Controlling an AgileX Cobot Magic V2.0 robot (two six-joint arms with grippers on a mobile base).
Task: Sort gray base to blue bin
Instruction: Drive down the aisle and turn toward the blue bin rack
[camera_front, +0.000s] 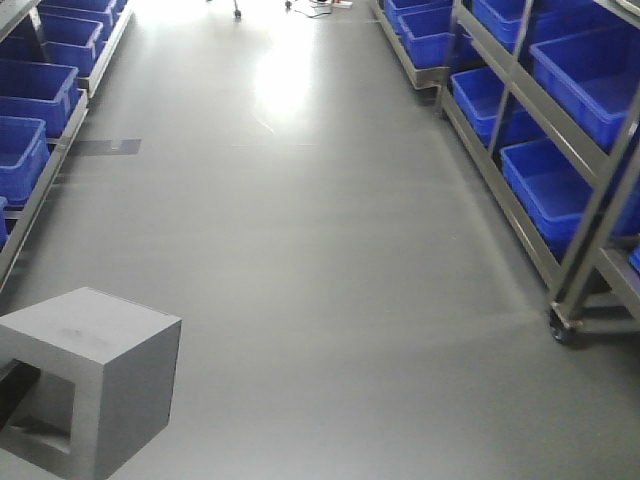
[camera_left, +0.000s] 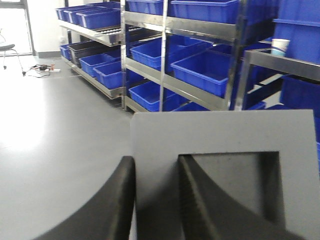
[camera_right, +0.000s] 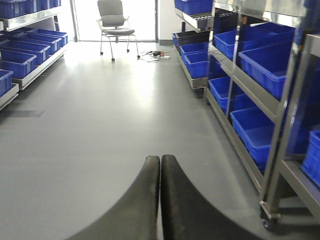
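Fingers of the left gripper (camera_left: 156, 167) straddle and pinch one wall of the gray base (camera_front: 100, 370) for a sure carry, over the aisle floor (camera_front: 330, 250), outside any blue bin (camera_front: 548, 205); right gripper (camera_right: 160, 165) closed, empty.

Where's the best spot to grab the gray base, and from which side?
Pinch the wall of the gray base beside its square opening, coming head-on at that open face: one finger inside, one outside. The plain sides look too wide to span. The left gripper holds it this way.

Left gripper (camera_left: 156, 162) – fingers (camera_left: 117, 200) apart, clamping gray base (camera_left: 225, 130) wall; right gripper (camera_right: 160, 159) – fingers (camera_right: 147, 200) pressed together.
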